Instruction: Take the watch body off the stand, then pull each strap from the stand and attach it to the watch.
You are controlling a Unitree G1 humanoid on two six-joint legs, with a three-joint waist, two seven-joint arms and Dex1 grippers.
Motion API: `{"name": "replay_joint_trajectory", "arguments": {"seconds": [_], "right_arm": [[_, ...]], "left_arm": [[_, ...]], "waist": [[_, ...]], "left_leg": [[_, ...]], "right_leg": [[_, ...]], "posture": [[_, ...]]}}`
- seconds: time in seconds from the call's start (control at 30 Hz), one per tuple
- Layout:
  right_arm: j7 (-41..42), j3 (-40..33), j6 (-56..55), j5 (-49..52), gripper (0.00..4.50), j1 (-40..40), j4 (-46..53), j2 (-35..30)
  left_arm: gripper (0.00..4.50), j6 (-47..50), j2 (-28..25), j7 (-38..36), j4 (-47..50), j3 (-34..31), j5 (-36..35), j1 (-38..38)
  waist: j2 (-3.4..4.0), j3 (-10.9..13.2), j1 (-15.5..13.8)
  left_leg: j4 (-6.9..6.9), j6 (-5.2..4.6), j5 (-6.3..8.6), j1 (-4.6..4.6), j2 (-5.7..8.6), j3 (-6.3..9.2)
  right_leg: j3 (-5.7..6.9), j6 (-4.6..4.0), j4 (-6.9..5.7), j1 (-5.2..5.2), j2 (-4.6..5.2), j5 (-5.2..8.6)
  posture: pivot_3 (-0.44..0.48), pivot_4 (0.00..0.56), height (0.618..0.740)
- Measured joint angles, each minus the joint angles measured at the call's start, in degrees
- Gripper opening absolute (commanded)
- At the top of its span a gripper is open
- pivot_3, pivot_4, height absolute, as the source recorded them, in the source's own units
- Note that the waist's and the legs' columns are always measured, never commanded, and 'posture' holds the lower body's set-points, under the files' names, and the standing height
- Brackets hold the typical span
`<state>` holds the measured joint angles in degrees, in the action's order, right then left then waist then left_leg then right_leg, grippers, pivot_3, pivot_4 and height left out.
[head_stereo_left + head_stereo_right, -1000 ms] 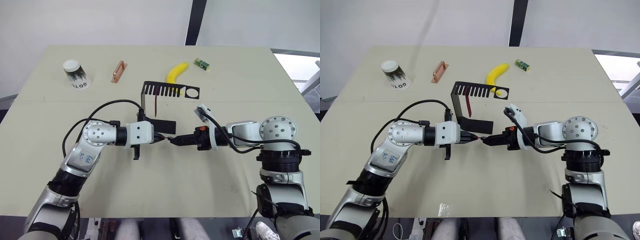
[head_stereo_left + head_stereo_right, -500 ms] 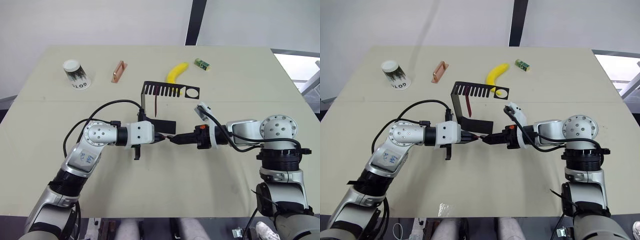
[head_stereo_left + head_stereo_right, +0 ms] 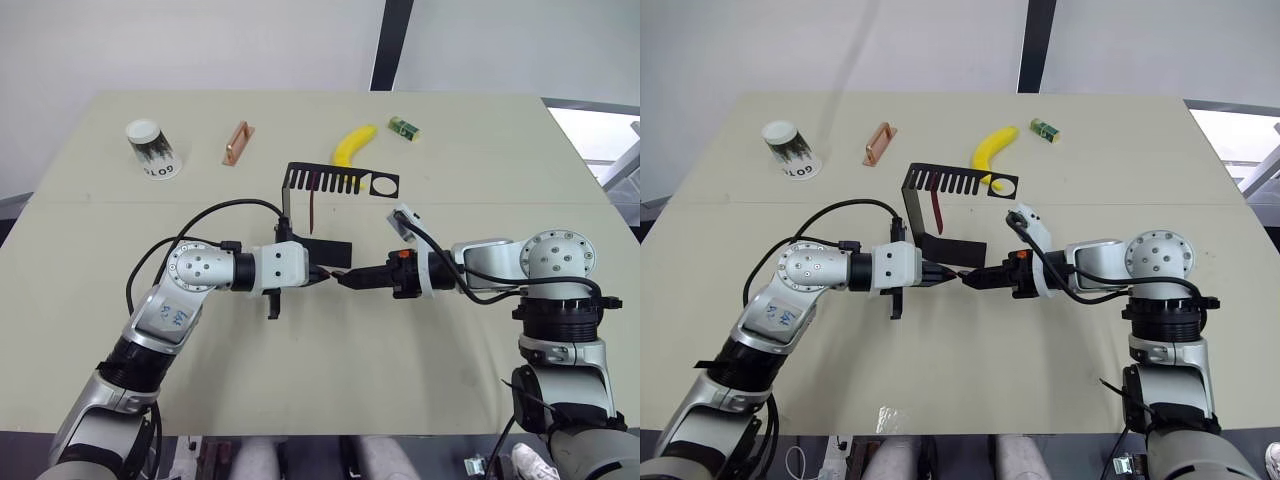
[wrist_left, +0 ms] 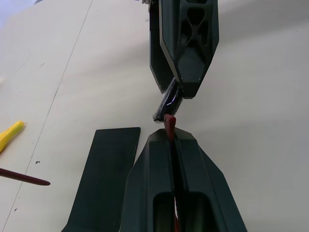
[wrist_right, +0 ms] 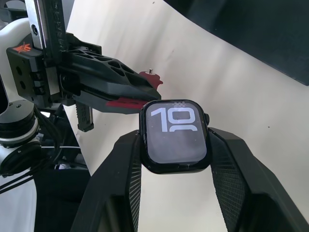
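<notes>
My right gripper [image 5: 175,141] is shut on the watch body [image 5: 176,135], a black rounded-square case with light digits on its screen. My left gripper [image 4: 171,138] is shut on a dark red strap [image 4: 169,122], and the strap's end touches the edge of the watch body [image 4: 165,104]. The two grippers meet tip to tip just in front of the stand's flat base [image 3: 328,251]. The black stand [image 3: 340,181] rises behind them. A second red strap [image 3: 312,210] hangs from its slotted top shelf.
At the back of the table lie a paper cup [image 3: 150,148], a copper-coloured handle [image 3: 236,142], a banana [image 3: 353,144] and a small green block [image 3: 404,127]. Open tabletop lies in front of both arms toward the near edge.
My right gripper with the watch body has stayed almost still. The left arm has stayed almost still.
</notes>
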<state>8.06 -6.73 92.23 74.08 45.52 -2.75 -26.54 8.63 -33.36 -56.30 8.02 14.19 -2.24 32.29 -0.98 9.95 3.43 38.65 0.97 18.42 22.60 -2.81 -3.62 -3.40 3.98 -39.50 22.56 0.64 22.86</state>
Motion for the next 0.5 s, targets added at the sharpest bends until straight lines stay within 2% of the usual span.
{"name": "replay_joint_trajectory", "arguments": {"seconds": [0.5], "right_arm": [[0.0,0.2,0.0,-1.8,1.52,0.0,2.4,0.1]], "left_arm": [[0.0,0.0,0.6,0.2,-0.3,0.0,0.4,0.1]], "waist": [[0.0,0.0,0.0]], "left_leg": [[0.0,0.0,0.0,0.0,0.0,0.0]], "right_leg": [[0.0,0.0,0.0,0.0,0.0,0.0]], "posture": [[0.0,0.15,0.74]]}}
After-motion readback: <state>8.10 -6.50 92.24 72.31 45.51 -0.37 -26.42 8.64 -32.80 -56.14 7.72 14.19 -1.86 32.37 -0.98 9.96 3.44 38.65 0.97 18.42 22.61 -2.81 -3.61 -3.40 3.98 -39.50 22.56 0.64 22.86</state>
